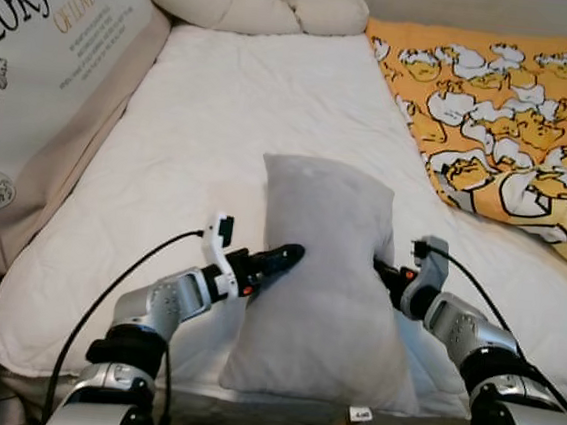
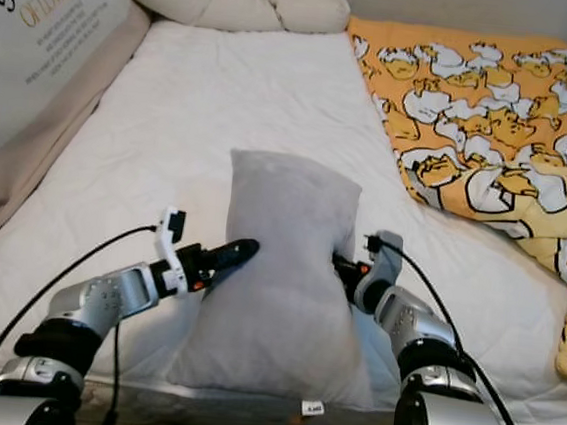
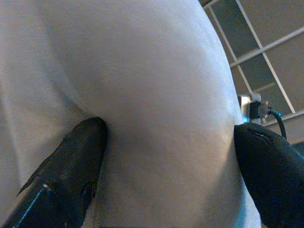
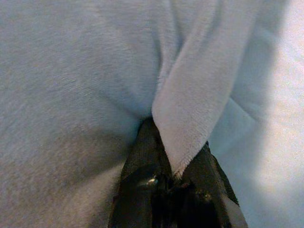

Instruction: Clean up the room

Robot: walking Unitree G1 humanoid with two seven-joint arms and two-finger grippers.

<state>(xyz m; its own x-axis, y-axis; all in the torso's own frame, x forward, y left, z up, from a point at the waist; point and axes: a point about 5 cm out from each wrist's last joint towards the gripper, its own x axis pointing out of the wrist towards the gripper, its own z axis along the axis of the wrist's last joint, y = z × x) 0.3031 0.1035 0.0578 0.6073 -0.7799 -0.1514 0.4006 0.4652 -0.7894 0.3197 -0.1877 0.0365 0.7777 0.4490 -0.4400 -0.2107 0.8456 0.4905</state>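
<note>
A grey pillow (image 1: 322, 277) lies lengthwise on the white mattress (image 1: 222, 116), and its near end reaches the bed's front edge. My left gripper (image 1: 295, 254) is at the pillow's left side. In the left wrist view its fingers (image 3: 80, 156) stand wide apart, open, with the pillow bulging between them. My right gripper (image 1: 383, 270) is at the pillow's right side. The right wrist view has that gripper (image 4: 173, 156) shut on a fold of the grey fabric. The pillow is pinched narrow at its waist between the two grippers.
An orange blanket with a duck print (image 1: 504, 113) covers the bed's right side. A beige knotted cushion (image 1: 253, 7) lies at the far end. A large printed cushion (image 1: 49, 39) leans along the left edge. The mattress beyond the pillow is bare.
</note>
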